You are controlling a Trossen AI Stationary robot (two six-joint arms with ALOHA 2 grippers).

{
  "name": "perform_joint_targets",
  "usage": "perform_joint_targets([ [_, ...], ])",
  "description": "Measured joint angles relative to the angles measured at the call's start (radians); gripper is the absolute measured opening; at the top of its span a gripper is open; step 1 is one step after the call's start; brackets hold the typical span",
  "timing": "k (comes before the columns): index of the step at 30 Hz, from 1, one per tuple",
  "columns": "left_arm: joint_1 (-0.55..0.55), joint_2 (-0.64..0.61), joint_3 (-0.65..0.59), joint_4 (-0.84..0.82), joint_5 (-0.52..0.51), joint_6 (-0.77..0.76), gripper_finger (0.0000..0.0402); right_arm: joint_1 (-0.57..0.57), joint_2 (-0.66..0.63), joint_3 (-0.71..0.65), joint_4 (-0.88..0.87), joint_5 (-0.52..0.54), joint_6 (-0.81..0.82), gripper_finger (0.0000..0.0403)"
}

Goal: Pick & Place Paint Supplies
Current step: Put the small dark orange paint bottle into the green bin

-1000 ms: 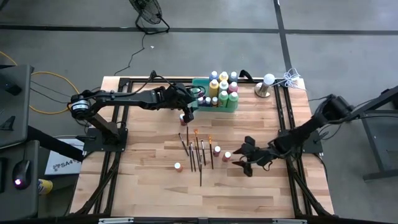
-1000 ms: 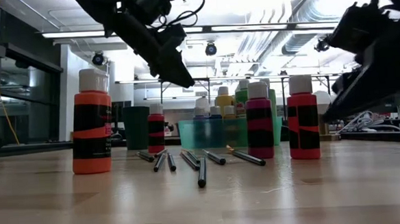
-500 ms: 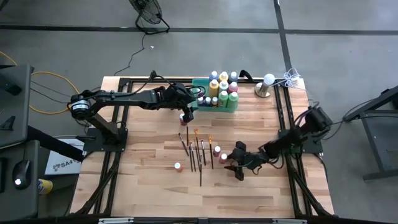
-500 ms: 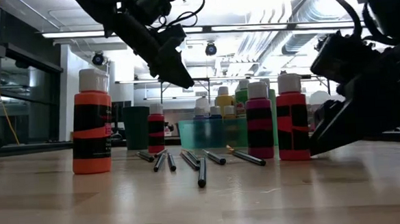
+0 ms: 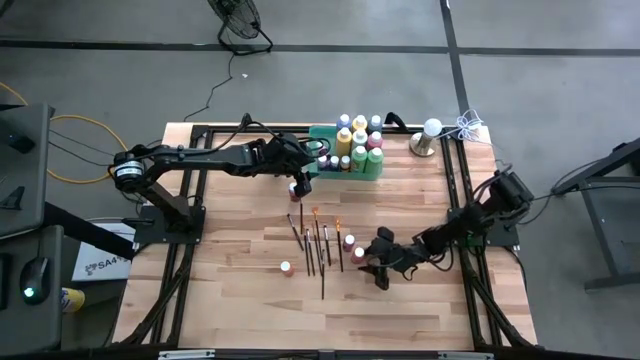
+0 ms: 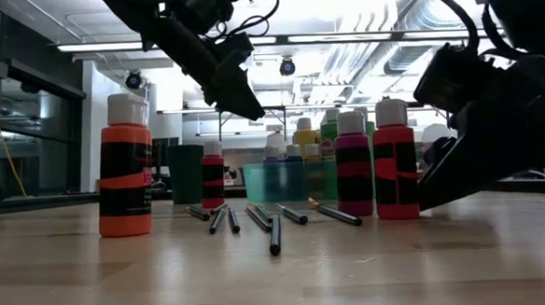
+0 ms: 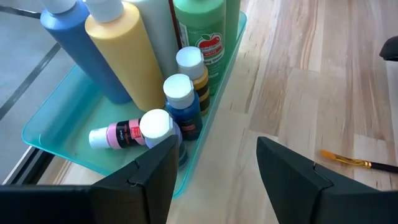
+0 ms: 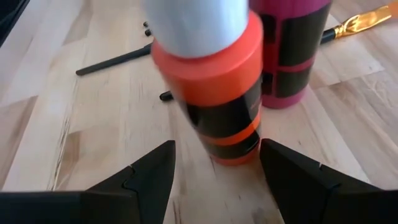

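One red bottle (image 8: 214, 93) now btwn right gripper (image 8: 214, 171) fingers; left gripper (image 7: 214, 177) unmoved.

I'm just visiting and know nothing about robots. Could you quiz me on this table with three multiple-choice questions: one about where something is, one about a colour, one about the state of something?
1. Where is the green tray?
A. at the table's far edge, by the left hand
B. under the right hand
C. on the floor

2. What colour is the bottle just in front of the right hand?
A. blue
B. orange-red
C. white

3. How are the right hand's fingers?
A. shut on a brush
B. shut on the bottle
C. open, with the bottle ahead of the gap

Answers: 1 A, the high view shows the tray at the far edge beside the left hand. 2 B, the right wrist view shows an orange-red bottle with a pale cap. 3 C, both fingers stand apart and grip nothing.
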Motion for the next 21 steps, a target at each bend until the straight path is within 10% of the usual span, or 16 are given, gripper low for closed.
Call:
perform_joint_targets([
  [21, 0.0, 0.0, 0.0, 0.005, 0.0, 0.0, 0.0209, -0.041, 0.002, 0.028, 0.024, -0.024, -0.063, 0.0231],
])
